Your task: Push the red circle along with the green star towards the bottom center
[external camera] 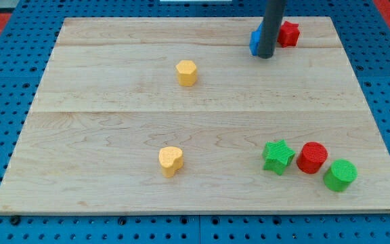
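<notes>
A yellow heart [170, 160] sits at 7 o'clock on the wooden board [114, 115]. A yellow hexagon [186, 72] sits at 11. My tip [265, 55] holds nothing; it touches the blue block [255, 41] at 1, beside a red block [288, 33]. At 5 sit the green star [277, 156], red circle [311, 157] and green circle [340, 175].

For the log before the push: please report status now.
My tip at view's top, beside blue block. Red circle touching green star, bottom right. Green circle beside them. Path leftward open.
</notes>
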